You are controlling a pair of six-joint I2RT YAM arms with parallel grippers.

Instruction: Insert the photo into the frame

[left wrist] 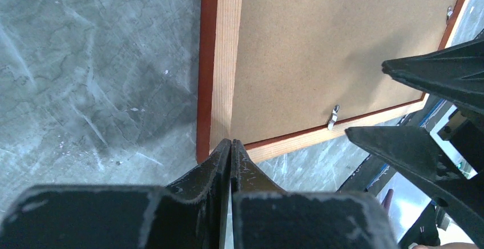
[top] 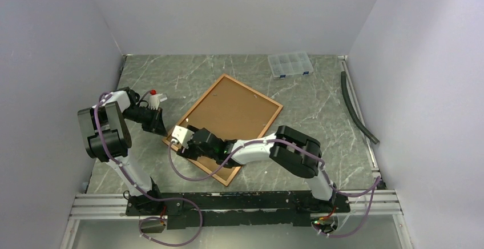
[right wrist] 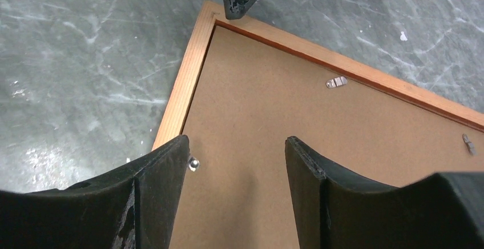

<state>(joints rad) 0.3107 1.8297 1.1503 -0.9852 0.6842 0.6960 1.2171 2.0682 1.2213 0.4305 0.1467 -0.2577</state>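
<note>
1. Left gripper (left wrist: pixel 231 144): fingers pressed together, nothing between them, tips at a corner of the frame (left wrist: pixel 219 60). I cannot tell if they touch it.
2. Right gripper (right wrist: pixel 237 146): jaws spread wide and empty, over the backing board (right wrist: pixel 319 140) beside that same corner.
3. Frame lies flat, back up, skewed on the table (top: pixel 325 112).
4. Rail is thin and reddish-brown outside, with pale grained wood on the back.
5. Board is matte brown and fibrous. A metal clip (right wrist: pixel 337 81) sits at its edge.
6. Table is grey-green and marbled.
</note>
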